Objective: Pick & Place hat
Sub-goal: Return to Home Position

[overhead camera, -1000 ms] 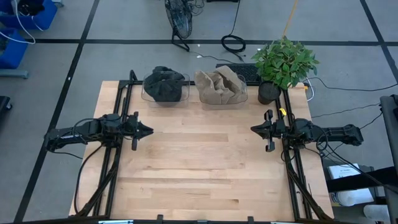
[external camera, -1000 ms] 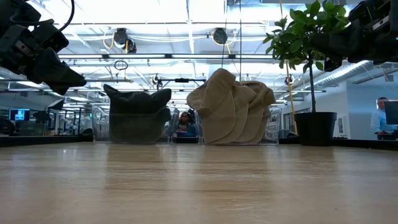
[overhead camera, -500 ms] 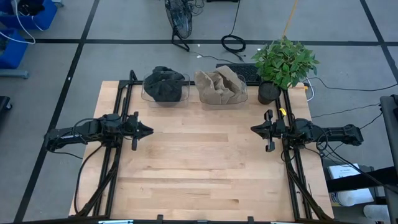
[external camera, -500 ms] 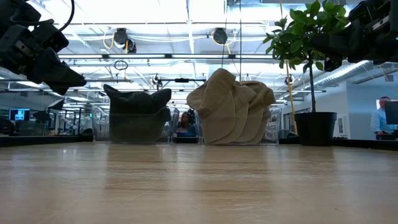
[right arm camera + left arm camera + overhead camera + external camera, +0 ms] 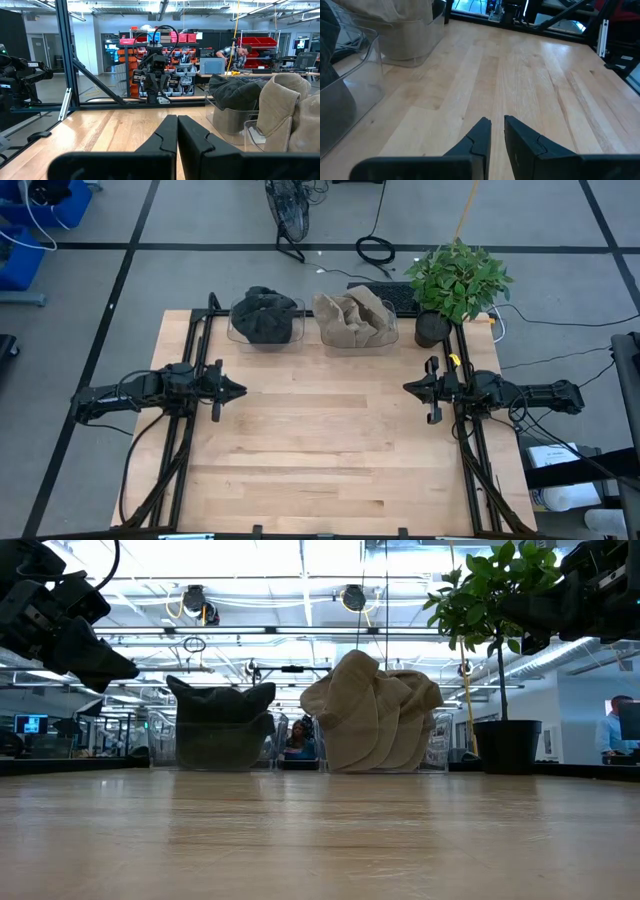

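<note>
Wooden counter [image 5: 320,470] seen from above, with two dark robot arms lying along its side edges and pointing inward at each other. At the left edge, the left arm [image 5: 140,393] hangs above the wood. The left fingers [image 5: 481,134] are drawn almost together, with only a thin slit between them, and hold nothing.

Off to one side of these fingers, well apart from them at the counter's far edge, stands the left clear plastic bin [image 5: 367,80]. It is heaped with crumpled black fabric caps [image 5: 266,315]. Near it but not touching, and farther from the left fingers, stands the right clear plastic bin [image 5: 420,37]. This one is heaped with crumpled tan fabric caps [image 5: 352,318] that rise above its rim.

Bare wood fills the stretch between the two sets of fingers. At the right edge, the right arm [image 5: 520,393] is raised above the counter. The right fingers [image 5: 167,134] are pressed closed on nothing. The bin of tan caps is the nearer one to them. Beyond the right fingers, at the far right corner, stands a leafy green plant in a black pot [image 5: 455,280].
</note>
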Robot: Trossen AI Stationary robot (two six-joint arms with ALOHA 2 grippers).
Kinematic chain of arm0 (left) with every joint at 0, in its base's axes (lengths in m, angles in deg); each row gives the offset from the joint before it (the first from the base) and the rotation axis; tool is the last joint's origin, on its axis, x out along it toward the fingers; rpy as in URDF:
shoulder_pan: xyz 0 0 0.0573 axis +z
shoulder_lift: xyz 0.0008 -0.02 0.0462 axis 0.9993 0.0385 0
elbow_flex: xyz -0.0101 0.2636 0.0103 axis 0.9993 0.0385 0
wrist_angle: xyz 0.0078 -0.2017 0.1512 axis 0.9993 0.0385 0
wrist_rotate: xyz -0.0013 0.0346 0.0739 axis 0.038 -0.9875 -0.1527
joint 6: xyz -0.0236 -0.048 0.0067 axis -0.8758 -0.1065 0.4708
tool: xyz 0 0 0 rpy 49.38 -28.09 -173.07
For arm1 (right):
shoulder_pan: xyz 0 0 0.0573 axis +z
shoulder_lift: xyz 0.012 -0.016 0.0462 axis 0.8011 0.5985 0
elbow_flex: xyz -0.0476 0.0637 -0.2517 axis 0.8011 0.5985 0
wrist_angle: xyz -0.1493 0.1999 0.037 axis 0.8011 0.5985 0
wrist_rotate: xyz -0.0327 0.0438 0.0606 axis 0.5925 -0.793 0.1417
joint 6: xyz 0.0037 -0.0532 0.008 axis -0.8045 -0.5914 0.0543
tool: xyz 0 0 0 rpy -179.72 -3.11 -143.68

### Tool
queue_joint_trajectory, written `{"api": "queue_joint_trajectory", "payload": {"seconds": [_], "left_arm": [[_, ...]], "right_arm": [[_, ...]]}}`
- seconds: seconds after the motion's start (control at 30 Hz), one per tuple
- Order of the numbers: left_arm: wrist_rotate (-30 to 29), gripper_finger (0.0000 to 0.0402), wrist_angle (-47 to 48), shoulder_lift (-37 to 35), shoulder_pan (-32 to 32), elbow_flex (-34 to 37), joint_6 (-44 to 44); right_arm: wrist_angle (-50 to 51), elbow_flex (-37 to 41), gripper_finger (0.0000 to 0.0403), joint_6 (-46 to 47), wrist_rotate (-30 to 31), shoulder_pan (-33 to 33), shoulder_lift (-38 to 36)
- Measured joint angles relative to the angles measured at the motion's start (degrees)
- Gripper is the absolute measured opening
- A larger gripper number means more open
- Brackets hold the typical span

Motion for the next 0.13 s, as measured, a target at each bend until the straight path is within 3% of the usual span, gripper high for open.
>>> {"api": "queue_joint_trajectory", "payload": {"seconds": [0.13], "left_arm": [[-0.02, 0.0058, -0.02, 0.0, 0.0, 0.0, 0.02]], "right_arm": [[0.01, -0.01, 0.0, 0.0, -0.01, 0.0, 0.01]]}}
